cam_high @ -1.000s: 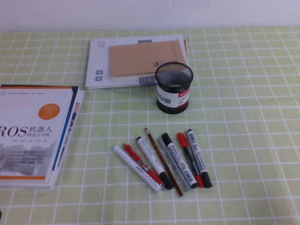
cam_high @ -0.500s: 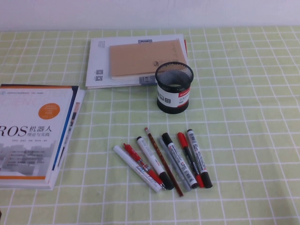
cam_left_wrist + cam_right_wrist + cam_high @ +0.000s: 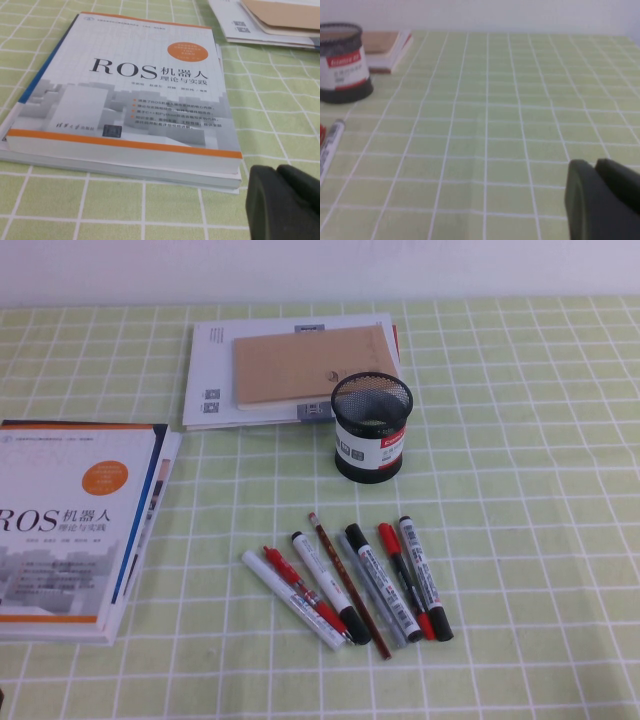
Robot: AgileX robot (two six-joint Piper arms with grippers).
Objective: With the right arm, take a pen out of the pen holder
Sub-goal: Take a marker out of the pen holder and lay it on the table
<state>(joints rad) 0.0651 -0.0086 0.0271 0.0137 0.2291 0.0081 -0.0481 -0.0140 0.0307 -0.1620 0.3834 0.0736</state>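
Several light, stiff, slick pens (image 3: 380, 583) lie before the holder (image 3: 371, 427) mid-counter, none visible inside; pinch mid-barrel; right gripper (image 3: 596, 167), closed empty, hovers near the right edge, left gripper (image 3: 276, 172), closed, beside the left-edge book (image 3: 140, 95).

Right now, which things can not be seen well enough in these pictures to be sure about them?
- Pen holder: high view, its own mesh wall hides the bottom; pens inside cannot be told.
- ROS book: high view, cut by the edge.
- Left gripper: near the book's corner, only in left wrist view, cut by the edge.
- Right gripper: fingers shut, over bare cloth away from the holder, only in right wrist view, cut by the edge.
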